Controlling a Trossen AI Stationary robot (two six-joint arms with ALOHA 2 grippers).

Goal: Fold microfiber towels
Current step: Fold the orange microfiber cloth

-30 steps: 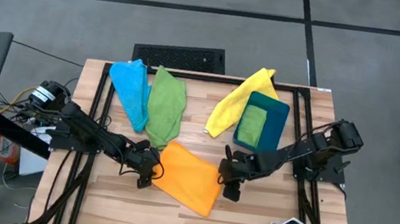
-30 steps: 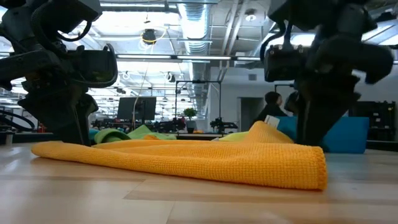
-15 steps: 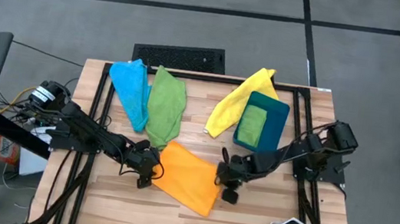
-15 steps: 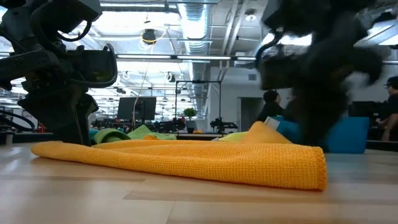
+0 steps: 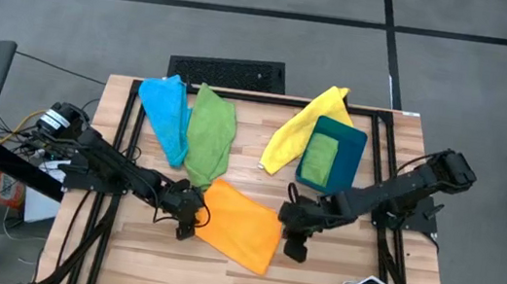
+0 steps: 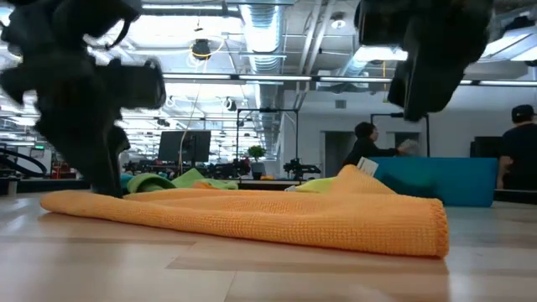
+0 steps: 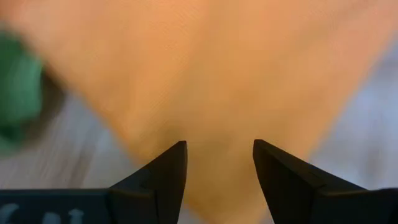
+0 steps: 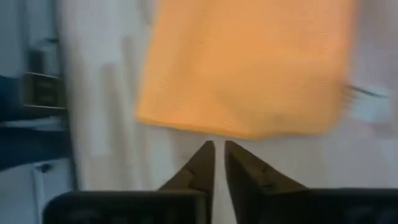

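Risk lies mainly with the right gripper (image 5: 296,253), which hangs just off the near right edge of the soft orange microfiber towel (image 5: 241,224); its fingers (image 8: 198,167) stand almost together with only a thin slit between them and nothing in it, the towel's edge lying just ahead of the tips. If it goes down like that it would likely press the edge flat or shove it along the wooden desk (image 5: 335,270) rather than pick up a layer. The left gripper (image 5: 182,227) sits over the towel's left end with its fingers (image 7: 160,174) partly open, orange cloth showing between them, apparently not yet pinched, though that view is blurred. A one-sided grip could drag the whole towel and skew the fold.

The towel lies flat at the middle front of the desk, and its far left corner seems to touch the green microfiber towel (image 5: 210,134), which could get tugged along. The light blue microfiber towel (image 5: 166,111), the yellow microfiber towel (image 5: 302,124) and the dark teal rectangular bin (image 5: 355,151) holding a folded green cloth (image 5: 319,157) sit farther back.
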